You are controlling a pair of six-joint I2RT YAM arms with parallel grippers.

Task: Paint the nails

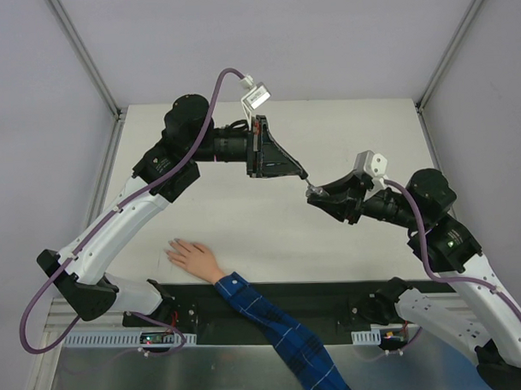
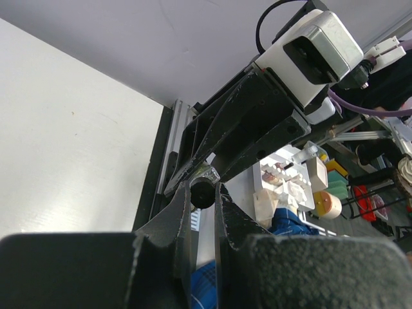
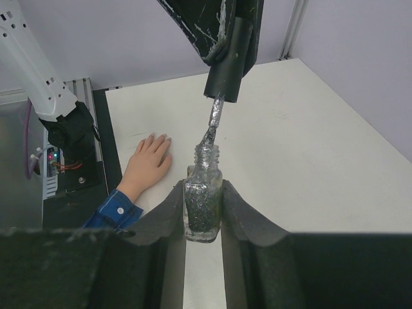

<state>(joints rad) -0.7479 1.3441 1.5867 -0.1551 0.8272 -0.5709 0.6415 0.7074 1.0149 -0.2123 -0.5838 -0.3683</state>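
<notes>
The white bench fills the middle of the overhead view, and both arms reach in over it. The left arm bends across from the left and the right arm from the right, so that their jaws meet tip to tip over the centre-right of the bench. A forearm in a blue plaid sleeve comes in over the near edge between the two bases. Its pale flesh-coloured hand lies palm down on the near-left part of the bench, fingers spread and pointing away from the sleeve. The right jaws are closed on a small clear glass bottle, one on each side of its body. It stands upright and holds dark, silvery glitter polish; its base is held well clear of the bench. The left jaws grip a black cylindrical cap directly above the bottle, and in the left wrist view the round end of that cap sits pinched between them. A thin brush coated in silvery polish hangs from the cap, with its lower end at the bottle's open neck. The nails are tiny pale spots at the fingertips of the hand, well apart from the bottle and brush, to their left and nearer the bench's front edge.
</notes>
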